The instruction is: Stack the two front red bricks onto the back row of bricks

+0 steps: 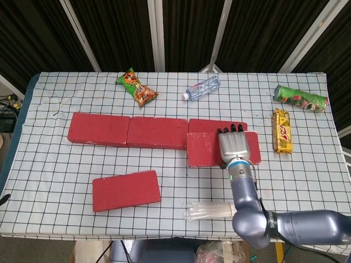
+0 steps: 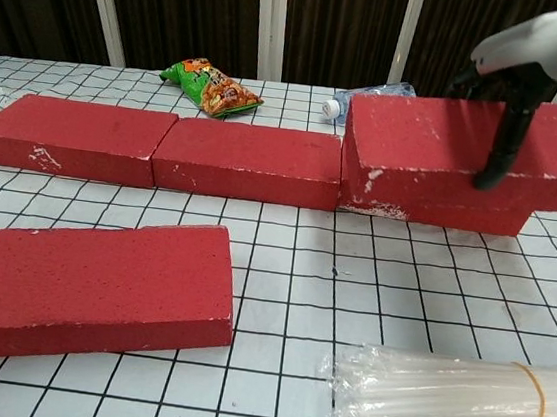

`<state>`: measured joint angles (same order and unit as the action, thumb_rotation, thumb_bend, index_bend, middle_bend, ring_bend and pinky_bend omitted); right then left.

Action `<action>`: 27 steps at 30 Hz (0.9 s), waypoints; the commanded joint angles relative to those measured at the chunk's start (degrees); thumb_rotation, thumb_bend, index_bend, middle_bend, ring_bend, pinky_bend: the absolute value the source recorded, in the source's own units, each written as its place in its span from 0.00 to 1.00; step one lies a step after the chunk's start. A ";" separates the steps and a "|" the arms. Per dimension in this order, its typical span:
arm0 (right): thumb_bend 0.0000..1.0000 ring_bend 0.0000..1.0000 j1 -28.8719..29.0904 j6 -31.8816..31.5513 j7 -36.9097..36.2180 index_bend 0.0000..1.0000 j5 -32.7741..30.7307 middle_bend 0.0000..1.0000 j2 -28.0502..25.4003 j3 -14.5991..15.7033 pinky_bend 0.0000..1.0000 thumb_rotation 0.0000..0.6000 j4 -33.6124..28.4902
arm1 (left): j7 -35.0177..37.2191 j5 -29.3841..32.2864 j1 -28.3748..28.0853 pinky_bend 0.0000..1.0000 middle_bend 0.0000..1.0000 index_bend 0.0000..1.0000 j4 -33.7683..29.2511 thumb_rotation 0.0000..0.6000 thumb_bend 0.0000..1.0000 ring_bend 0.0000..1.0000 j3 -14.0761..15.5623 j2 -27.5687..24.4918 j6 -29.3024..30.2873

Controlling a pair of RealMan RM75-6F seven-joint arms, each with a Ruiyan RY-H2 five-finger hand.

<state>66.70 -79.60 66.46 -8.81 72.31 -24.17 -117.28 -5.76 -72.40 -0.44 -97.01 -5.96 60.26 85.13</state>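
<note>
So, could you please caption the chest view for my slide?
Right hand holds a red brick over the back row.

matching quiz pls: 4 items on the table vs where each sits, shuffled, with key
Things:
1. lifted brick
2. front-left brick
3. water bottle
4. straw bundle

Places:
A. lying at the table's near edge
B. lying at the back, behind the brick row
C. held by the right hand over the row's right end
D. flat on the cloth, alone in front of the row

Pairs: 1-C, 2-D, 3-B, 4-A
</note>
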 commanded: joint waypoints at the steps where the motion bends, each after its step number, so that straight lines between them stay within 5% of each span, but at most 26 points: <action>1: 0.13 0.05 7.87 1.51 6.78 0.37 -9.82 0.26 2.99 -5.57 0.00 1.00 9.09 | -0.18 1.20 -0.26 0.00 0.00 0.14 0.12 1.00 0.00 0.00 -0.60 0.36 -0.46; 13: 0.13 0.05 19.87 7.45 18.40 0.37 -21.19 0.27 16.67 -10.73 0.00 1.00 37.39 | -2.65 3.36 -1.12 0.00 0.00 0.14 0.70 1.00 0.00 0.00 -1.28 1.46 -1.26; 27: 0.13 0.05 22.90 13.69 22.70 0.37 -21.29 0.27 25.69 -14.85 0.00 1.00 53.65 | -4.24 6.43 -1.93 0.00 0.00 0.14 1.35 1.00 0.00 0.00 -2.25 2.20 -2.37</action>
<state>88.83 -66.58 88.26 -30.17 96.74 -38.19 -65.31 -10.00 -65.98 -2.37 -95.67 -8.20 62.45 82.75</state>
